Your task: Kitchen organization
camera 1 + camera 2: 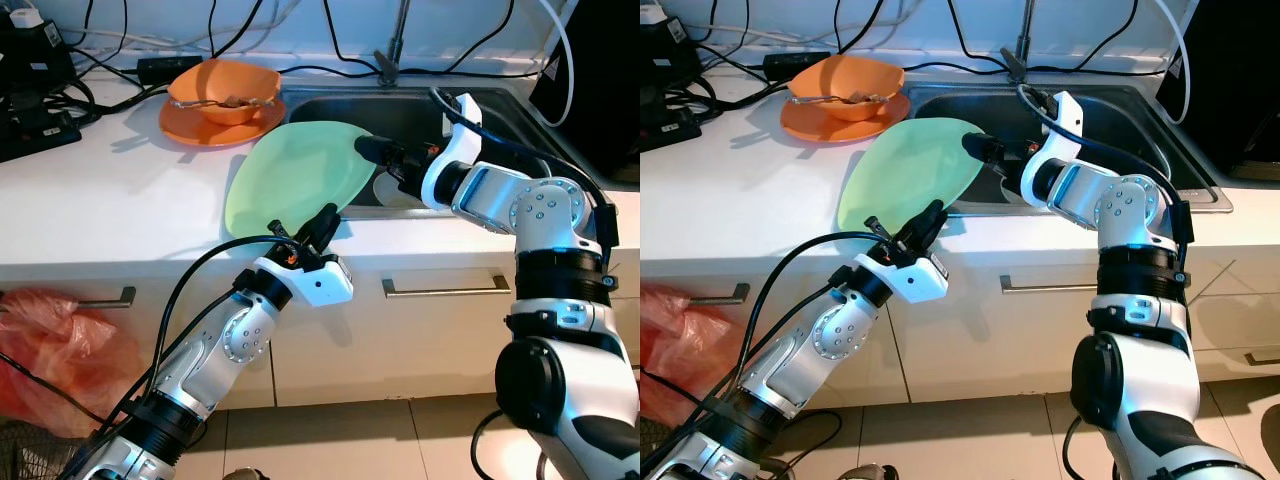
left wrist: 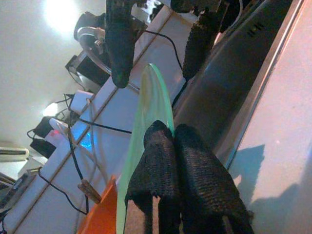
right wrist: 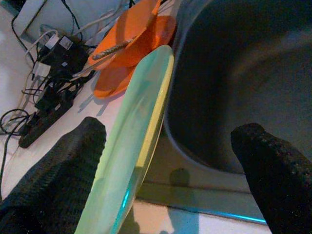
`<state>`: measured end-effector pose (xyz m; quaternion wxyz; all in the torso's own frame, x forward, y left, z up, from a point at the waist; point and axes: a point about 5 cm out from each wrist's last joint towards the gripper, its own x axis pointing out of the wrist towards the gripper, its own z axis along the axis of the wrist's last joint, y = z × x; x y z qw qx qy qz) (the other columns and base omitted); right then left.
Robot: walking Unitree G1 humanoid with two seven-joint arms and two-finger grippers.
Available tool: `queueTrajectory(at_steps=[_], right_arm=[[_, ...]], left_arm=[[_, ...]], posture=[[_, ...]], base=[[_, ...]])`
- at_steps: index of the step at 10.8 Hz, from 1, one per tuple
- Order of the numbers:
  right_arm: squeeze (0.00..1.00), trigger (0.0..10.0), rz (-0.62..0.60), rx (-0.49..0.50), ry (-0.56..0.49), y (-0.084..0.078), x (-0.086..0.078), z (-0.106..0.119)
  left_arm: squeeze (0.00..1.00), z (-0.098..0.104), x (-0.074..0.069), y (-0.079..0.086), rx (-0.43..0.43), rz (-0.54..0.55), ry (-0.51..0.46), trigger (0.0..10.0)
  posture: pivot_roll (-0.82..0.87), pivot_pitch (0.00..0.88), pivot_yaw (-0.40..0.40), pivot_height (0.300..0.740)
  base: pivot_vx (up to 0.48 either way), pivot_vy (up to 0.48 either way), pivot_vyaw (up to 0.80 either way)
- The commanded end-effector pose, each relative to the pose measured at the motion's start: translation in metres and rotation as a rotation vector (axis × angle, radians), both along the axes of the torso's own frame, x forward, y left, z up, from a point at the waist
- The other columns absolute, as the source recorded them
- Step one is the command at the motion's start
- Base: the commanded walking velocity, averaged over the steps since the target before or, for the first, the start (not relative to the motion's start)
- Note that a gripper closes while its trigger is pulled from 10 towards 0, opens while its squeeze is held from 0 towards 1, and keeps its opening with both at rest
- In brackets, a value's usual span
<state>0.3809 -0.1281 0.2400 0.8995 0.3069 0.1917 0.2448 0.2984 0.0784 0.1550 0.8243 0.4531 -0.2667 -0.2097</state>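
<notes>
At the counter's front edge, the left gripper (image 1: 322,222) had its two black fingers (image 2: 168,165) pressed together on the near rim of the green plate (image 1: 290,175), pinching it. From that grip the plate rose tilted, its far edge leaning over the near rim of the sink (image 1: 500,110).

Opposite the left gripper, at the plate's far edge, the right gripper (image 1: 372,150) reached in from over the sink basin. Its fingers (image 3: 73,161) stood wide apart, one on either side of the plate's thin rim, and the right wrist view showed a gap between at least one finger and the plate, so it held nothing.

Beyond the plate, further back on the white countertop (image 1: 110,190), an orange bowl (image 1: 225,88) sat on an orange plate (image 1: 200,128), with a utensil (image 1: 225,101) lying across the bowl. Well off to the left of that, black cables and a power strip (image 1: 35,125) lay at the counter's back corner. A faucet (image 1: 390,50) stood behind the sink.

Below the left gripper, drawer fronts with metal handles (image 1: 445,287) ran under the counter, and a red plastic bag (image 1: 55,350) hung against the cabinet to the left.
</notes>
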Motion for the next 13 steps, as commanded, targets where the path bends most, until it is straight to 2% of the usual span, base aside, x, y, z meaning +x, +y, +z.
queueTrajectory(at_steps=[1, 3, 7, 8, 13], right_arm=[[0.00, 10.0, -0.016, 0.011, 0.000, 0.000, 0.002, 0.004], [0.00, 10.0, -0.018, 0.038, 0.039, 0.008, 0.007, -0.005], [0.00, 10.0, -0.001, 0.046, 0.039, 0.022, 0.016, -0.012], [0.00, 0.0, -0.001, 0.065, 0.024, 0.022, 0.019, -0.009], [0.00, 0.0, -0.050, 0.029, 0.050, 0.020, 0.024, -0.010]], left_arm=[[0.00, 0.011, 0.000, -0.005, -0.022, -0.021, -0.061, 0.0], [0.00, 0.012, -0.001, -0.005, -0.025, -0.030, -0.065, 0.0], [0.00, 0.012, -0.003, -0.008, -0.029, -0.046, -0.070, 0.0], [0.00, 0.012, -0.003, -0.008, -0.027, -0.052, -0.070, 0.0], [0.00, 0.010, -0.004, -0.010, -0.017, -0.063, -0.066, 0.0]], posture=[[0.00, 0.079, -0.052, 0.740], [0.01, 0.079, -0.053, 0.740], [0.02, 0.081, -0.060, 0.740], [0.02, 0.081, -0.061, 0.740], [0.02, 0.078, -0.061, 0.740]], base=[[0.000, 0.000, 0.00], [0.000, 0.000, 0.00], [0.000, 0.000, 0.00], [0.000, 0.000, 0.00], [0.000, 0.000, 0.00]])
